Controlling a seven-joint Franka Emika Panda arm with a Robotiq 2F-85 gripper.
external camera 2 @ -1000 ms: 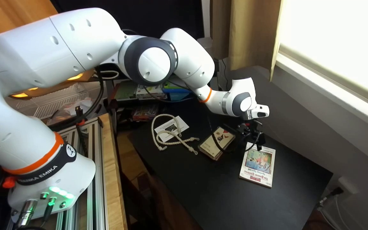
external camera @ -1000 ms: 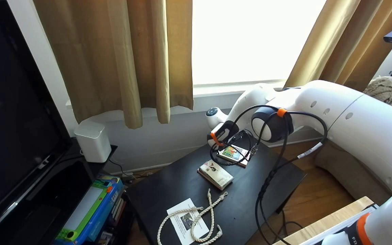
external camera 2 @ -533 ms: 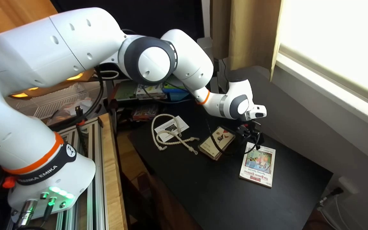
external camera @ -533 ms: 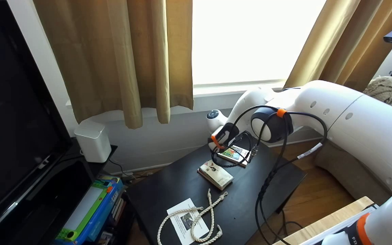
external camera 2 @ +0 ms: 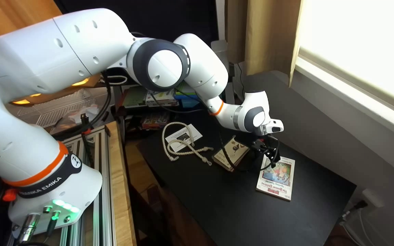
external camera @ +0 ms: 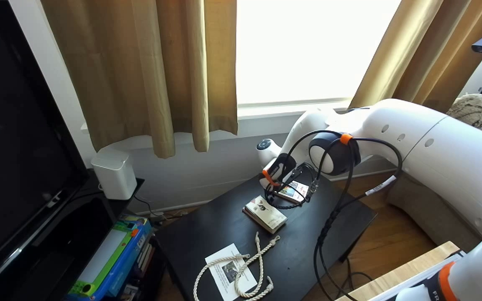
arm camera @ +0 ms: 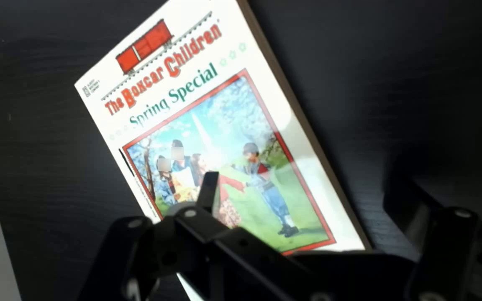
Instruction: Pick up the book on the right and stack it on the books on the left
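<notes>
Black table (external camera: 299, 242) near bright window (external camera: 308, 50), book stack (external camera: 268, 215) atop

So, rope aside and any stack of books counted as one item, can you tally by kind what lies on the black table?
Single book: 1
Book stack: 1
Sheet of paper: 1
Total: 3

The stack (external camera: 265, 213) lay on the desk (external camera: 207, 228). In both exterior views the book (external camera 2: 276, 181) lay to the stack's right, apart from it, and the paper (external camera: 227, 274) to its left. The rope (external camera: 260, 253) lay partly across the paper, with ends near the stack. The gripper (arm camera: 303, 188) hung partly over the book, right of the stack. In an exterior view the screen (external camera: 19, 133) and box (external camera: 116, 177) stood left of the stack, the window (external camera: 308, 50) behind it.
</notes>
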